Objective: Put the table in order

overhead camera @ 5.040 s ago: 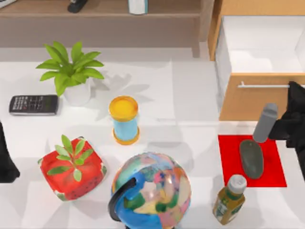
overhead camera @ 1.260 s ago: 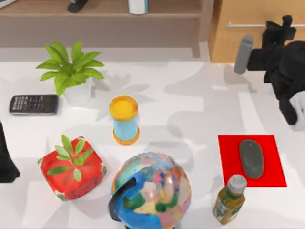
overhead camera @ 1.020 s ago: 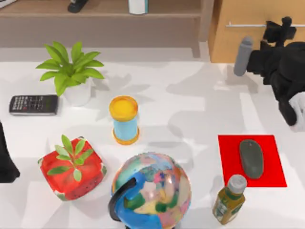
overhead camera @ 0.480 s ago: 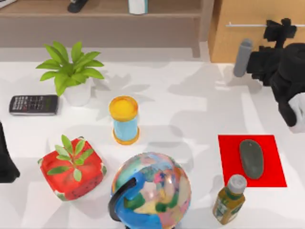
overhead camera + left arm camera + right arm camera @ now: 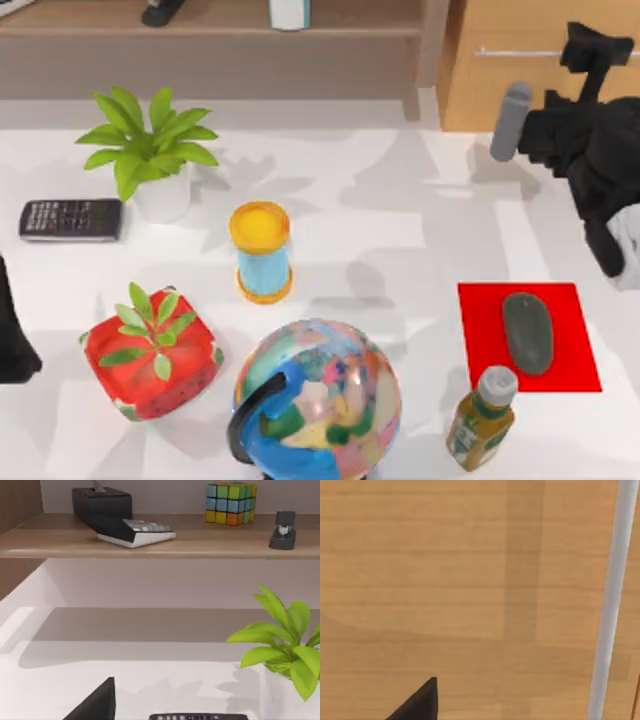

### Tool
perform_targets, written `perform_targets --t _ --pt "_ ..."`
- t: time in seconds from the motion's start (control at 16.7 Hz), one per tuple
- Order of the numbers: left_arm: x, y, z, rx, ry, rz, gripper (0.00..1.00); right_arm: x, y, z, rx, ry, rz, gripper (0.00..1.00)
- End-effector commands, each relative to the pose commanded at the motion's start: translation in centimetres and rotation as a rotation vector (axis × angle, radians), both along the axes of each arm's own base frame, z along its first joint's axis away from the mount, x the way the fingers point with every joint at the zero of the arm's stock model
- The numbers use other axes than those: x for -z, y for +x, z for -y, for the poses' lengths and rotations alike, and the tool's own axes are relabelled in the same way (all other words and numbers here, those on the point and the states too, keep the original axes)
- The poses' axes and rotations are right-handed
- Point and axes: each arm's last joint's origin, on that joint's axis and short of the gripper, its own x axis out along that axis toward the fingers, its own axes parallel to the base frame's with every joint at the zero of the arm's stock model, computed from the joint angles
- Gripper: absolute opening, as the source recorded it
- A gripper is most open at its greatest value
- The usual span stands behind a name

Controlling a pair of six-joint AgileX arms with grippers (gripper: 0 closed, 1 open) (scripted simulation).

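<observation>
The white table (image 5: 400,230) carries a black calculator (image 5: 70,219), a potted plant (image 5: 150,150), a yellow-capped blue timer (image 5: 261,252), a red pot with a plant (image 5: 152,352), a globe (image 5: 318,398), a grey mouse (image 5: 527,332) on a red mat (image 5: 575,335) and a bottle (image 5: 482,417). My right gripper (image 5: 597,47) hangs at the back right, just in front of the light-wood drawer unit (image 5: 520,80), whose front (image 5: 445,580) and handle (image 5: 612,600) are close in the right wrist view. My left arm (image 5: 12,340) stays parked at the left edge.
A brown shelf (image 5: 220,20) runs along the back; in the left wrist view it (image 5: 150,542) holds a colour cube (image 5: 230,496), a stapler (image 5: 283,530) and a keypad (image 5: 135,530). The plant (image 5: 285,640) and calculator (image 5: 197,716) lie below it.
The drawer, open five seconds ago, is now shut. My right arm went from beside the red mat to the drawer front and has just shifted slightly up and right.
</observation>
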Motion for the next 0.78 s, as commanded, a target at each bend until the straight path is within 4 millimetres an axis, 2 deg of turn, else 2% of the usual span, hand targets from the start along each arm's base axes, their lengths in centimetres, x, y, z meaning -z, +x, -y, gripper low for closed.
perform_targets --t 0.42,0.78 --pt "0.0 0.0 0.0 0.000 0.000 0.000 1.00 0.7 -2.5 0.5 0.009 0.007 -0.062 1.00" --pt "0.0 0.0 0.0 0.000 0.000 0.000 1.00 1.0 -2.6 0.7 0.014 0.005 -0.073 1.00"
